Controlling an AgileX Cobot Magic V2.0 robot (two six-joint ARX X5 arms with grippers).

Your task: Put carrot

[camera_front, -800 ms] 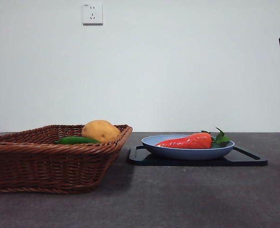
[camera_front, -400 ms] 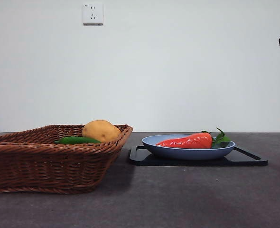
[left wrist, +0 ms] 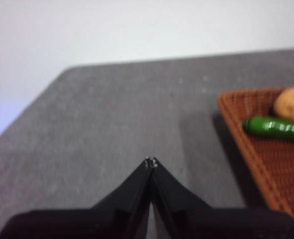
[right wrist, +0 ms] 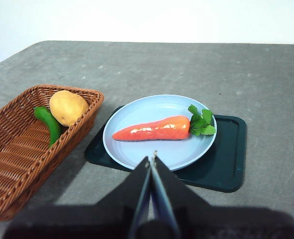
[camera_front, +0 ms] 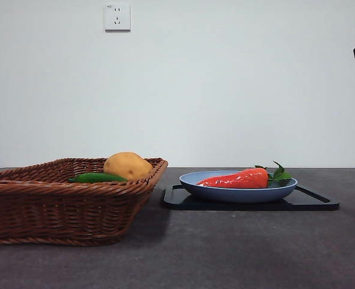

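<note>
Carrot (right wrist: 154,128) lies on its side in the blue plate (right wrist: 137,112), leafy end toward the far side of the plate from the basket, tapered tip pointing toward the basket. Plate sits on a black tray (right wrist: 226,149) on the grey counter (right wrist: 187,64). Wicker basket (right wrist: 17,159) stands just beside the tray, apart from it; it holds a potato (right wrist: 67,107) and a green pepper (right wrist: 48,124), which look to be touching, though the view is too coarse to confirm.

Right hand (right wrist: 151,160): jaws pressed together, empty, raised above the counter on the near side of the plate, not touching the carrot.

Left hand (left wrist: 150,163): jaws together, empty, over bare counter beside the basket's outer rim.
</note>
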